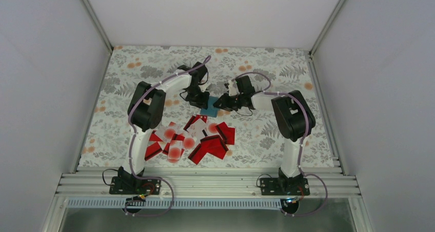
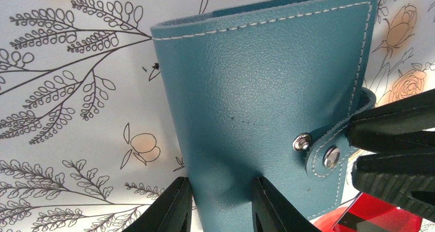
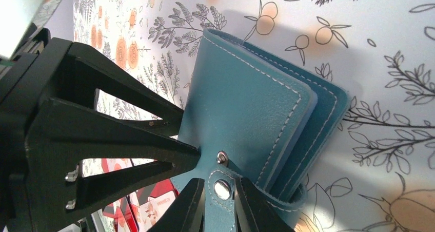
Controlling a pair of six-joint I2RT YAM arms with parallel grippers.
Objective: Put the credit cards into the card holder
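The teal card holder point(image 1: 209, 108) lies folded shut on the flowered table between both grippers. In the left wrist view my left gripper point(image 2: 220, 206) is shut on the near edge of the card holder point(image 2: 256, 88), denting the leather. In the right wrist view my right gripper point(image 3: 219, 206) is part open around the clasp tab point(image 3: 221, 183) of the card holder point(image 3: 246, 98); the tab's snap sits just off the stud point(image 3: 221, 157). The red and white credit cards point(image 1: 190, 139) lie in a loose heap nearer the arm bases.
The flowered table cover point(image 1: 267, 68) is ringed by white walls, with a metal rail point(image 1: 205, 183) at the near edge. The two grippers point(image 1: 201, 102) point(image 1: 219, 104) almost touch over the holder. Some cards show beside the fingers point(image 2: 379, 219) point(image 3: 149, 206).
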